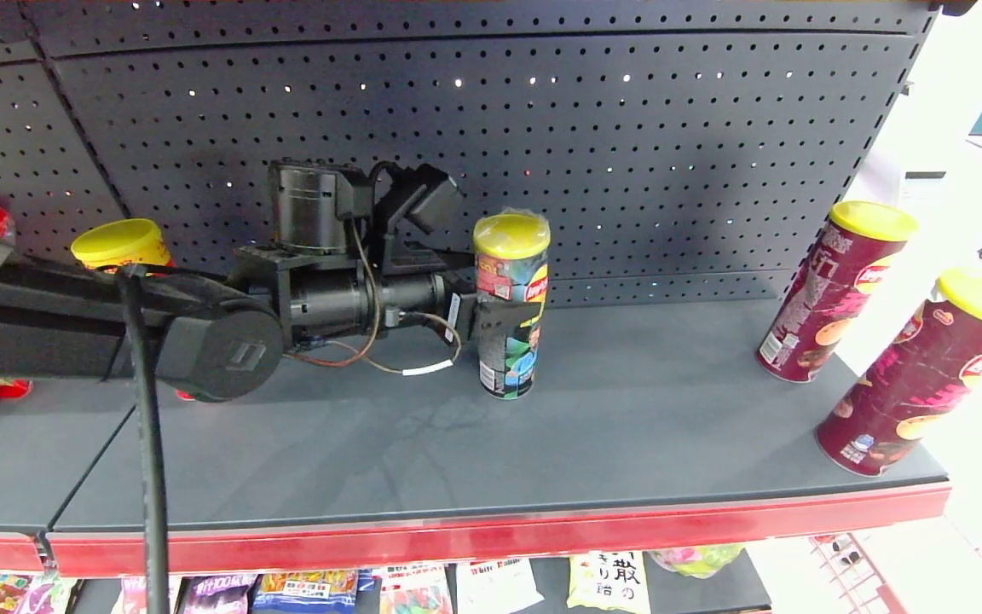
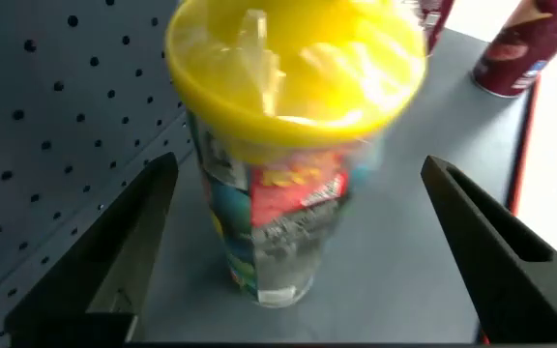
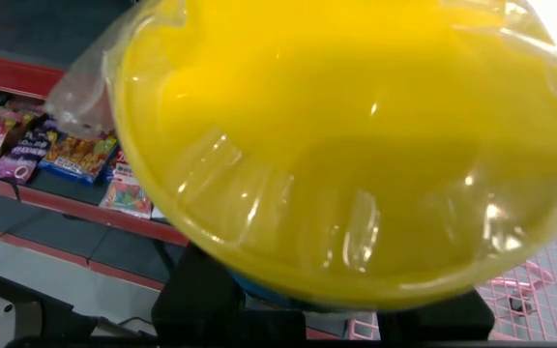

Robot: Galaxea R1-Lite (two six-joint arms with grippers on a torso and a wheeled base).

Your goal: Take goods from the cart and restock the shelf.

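Note:
A chip can [image 1: 511, 264] with a yellow lid and a blue-green label stands upright mid-shelf on the grey shelf [image 1: 542, 443]. My left gripper [image 1: 504, 331] reaches in from the left and is open around the can's middle. In the left wrist view its fingers [image 2: 114, 261] stand well apart from the can [image 2: 288, 203] on both sides. In the right wrist view, a second can's yellow lid [image 3: 356, 145], wrapped in clear film, sits right at the camera. My right gripper [image 3: 312, 314] is shut on that can below the lid.
Two maroon cans [image 1: 832, 290] [image 1: 926, 375] stand at the shelf's right end. Another yellow-lidded can [image 1: 120, 243] stands behind my left arm, by the pegboard back [image 1: 627, 170]. Snack packets [image 1: 491, 588] lie on a lower shelf below the red front edge. A pink cart [image 3: 549, 300] is below.

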